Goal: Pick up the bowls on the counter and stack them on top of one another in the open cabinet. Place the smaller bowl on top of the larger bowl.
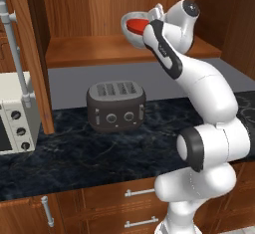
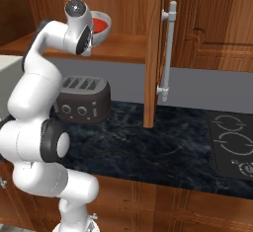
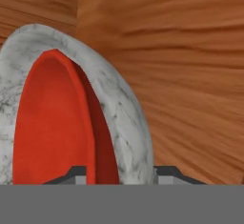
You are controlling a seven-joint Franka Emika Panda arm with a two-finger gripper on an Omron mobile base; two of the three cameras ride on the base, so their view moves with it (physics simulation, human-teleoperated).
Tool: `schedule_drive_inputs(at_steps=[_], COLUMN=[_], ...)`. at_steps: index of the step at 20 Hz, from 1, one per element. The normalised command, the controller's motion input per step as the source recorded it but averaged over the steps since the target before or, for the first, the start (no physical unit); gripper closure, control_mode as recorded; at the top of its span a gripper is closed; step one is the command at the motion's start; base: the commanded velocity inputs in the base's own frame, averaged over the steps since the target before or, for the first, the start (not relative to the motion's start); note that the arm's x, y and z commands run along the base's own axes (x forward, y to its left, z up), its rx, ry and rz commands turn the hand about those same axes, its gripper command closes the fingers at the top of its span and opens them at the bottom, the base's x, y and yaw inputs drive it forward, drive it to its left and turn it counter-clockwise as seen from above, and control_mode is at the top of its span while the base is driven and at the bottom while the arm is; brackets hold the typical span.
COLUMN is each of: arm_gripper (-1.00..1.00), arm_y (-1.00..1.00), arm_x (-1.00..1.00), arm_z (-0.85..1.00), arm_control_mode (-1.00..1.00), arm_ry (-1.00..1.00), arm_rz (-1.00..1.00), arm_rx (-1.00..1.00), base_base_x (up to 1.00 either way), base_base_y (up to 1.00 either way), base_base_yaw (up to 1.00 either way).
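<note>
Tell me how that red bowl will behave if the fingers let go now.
The red bowl looks glossy, so probably slippery. It sits nested inside the wider speckled bowl, so it should settle rather than roll. It appears rigid, likely breakable.

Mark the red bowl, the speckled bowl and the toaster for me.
red bowl [image 3: 52, 123]: hand view, on its glossy inside.
speckled bowl [image 3: 126, 108]: hand view, on its marbled rim.
toaster [image 1: 116, 109]: left base view, on its dark front face.
</note>
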Motion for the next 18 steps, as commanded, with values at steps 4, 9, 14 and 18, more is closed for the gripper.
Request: schedule_drive_inputs(at_steps=[4,9,14,18], arm_gripper=[1.0,1.0,1.0,1.0], arm_y=[0.01,0.0,0.0,0.0], arm_x=[0.16,0.14,0.13,0.13], arm_z=[-0.02,-0.02,-0.02,-0.02], arm_control_mode=[-1.0,-1.0,-1.0,-1.0], arm_ry=[0.0,0.01,0.01,0.01], arm_rz=[0.0,-0.01,-0.01,-0.01], arm_rx=[0.0,0.0,0.0,0.0], base_base_x=[0.0,0.0,0.0,0.0], base_base_y=[0.0,0.0,0.0,0.0], base_base_yaw=[0.0,0.0,0.0,0.0])
